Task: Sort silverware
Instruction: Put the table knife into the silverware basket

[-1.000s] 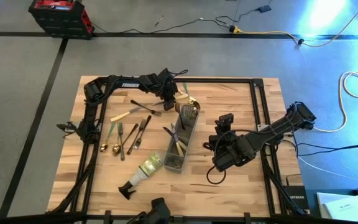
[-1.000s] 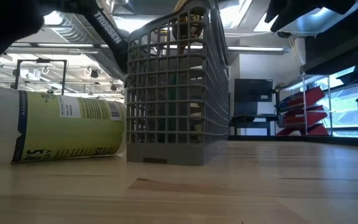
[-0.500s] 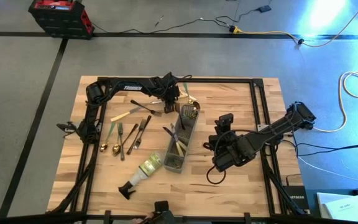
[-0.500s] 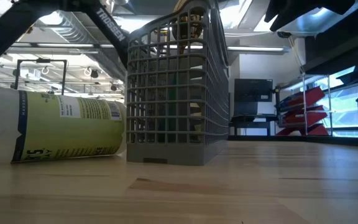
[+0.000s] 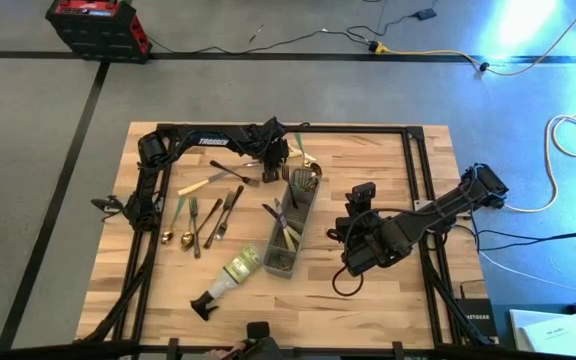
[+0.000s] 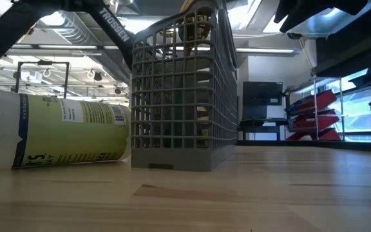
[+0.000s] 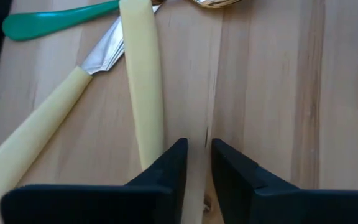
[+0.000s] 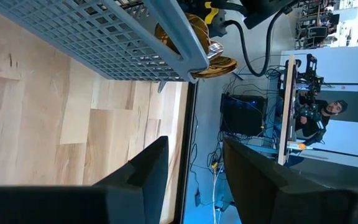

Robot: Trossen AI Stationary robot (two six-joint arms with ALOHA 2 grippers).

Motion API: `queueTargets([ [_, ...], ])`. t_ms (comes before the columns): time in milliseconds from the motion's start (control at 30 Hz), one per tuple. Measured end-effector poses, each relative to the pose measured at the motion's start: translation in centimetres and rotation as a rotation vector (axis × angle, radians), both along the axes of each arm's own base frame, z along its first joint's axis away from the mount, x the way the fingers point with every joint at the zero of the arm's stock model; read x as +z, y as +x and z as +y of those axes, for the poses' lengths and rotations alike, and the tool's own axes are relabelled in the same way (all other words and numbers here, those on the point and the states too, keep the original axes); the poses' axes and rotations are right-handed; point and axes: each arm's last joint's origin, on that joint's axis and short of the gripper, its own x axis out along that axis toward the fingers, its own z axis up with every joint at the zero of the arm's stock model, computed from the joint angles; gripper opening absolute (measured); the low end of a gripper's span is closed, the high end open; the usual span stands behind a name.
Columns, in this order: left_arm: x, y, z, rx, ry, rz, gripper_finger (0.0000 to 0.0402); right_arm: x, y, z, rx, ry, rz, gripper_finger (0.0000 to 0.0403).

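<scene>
Loose silverware lies flat on the table's left half: a cream-handled knife [image 5: 203,183], dark pieces [image 5: 233,168] and forks [image 5: 213,215]. More stands in the grey mesh caddy [image 5: 273,250]. My left gripper [image 5: 285,162] hangs low by the caddy's far end, pointing steeply down. Its fingers [image 7: 199,162] are a narrow gap apart, with only bare wood between them. A cream handle [image 7: 140,81] runs under one finger, beside a cream-handled knife [image 7: 36,134] and a green handle [image 7: 55,18]. My right gripper [image 5: 353,250] waits open [image 8: 194,174], raised to the right of the caddy. My left gripper comes steeply from above. One fingertip [image 7: 166,168] covers the near end [image 7: 149,152] of the cream handle, which lies flat on the table. I cannot tell whether the finger touches it.
A clear spray bottle [image 5: 230,275] lies on its side near the caddy's near end, large in the low view [image 6: 57,129] beside the caddy [image 6: 182,96]. A black frame [image 5: 418,200] borders the table. Bare wood shows at the near right.
My left arm's forearm has swung a little toward the table's near side, and its wrist has rolled beside the caddy's far end. The loose silverware, the caddy and the bottle lie as before.
</scene>
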Motion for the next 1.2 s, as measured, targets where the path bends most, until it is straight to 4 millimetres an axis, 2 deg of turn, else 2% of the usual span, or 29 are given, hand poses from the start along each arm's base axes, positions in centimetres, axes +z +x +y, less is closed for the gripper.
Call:
queueTargets([
  [133,-0.01,0.01,0.0,0.0,0.0,-0.003,0.0017,0.0,0.0,0.0,0.0,0.0,0.0,0.0136],
  [300,-0.01,0.01,0.03,0.0,0.003,-0.004,0.0002,0.0,0.0,0.0,0.0,0.0,0.0,0.0136],
  [967,0.01,-0.02,0.12,0.039,0.012,0.0,0.0,0.0,0.0,0.0,0.0,0.001,0.0,0.0136],
  [1067,0.02,0.0,0.13,0.046,0.01,-0.003,0.0008,0.0,0.0,0.0,0.0,0.001,0.0,0.0136],
  [1200,0.07,-0.01,0.15,0.039,0.019,-0.001,0.0046,0.0,0.0,0.0,0.0,0.001,0.0,0.0136],
])
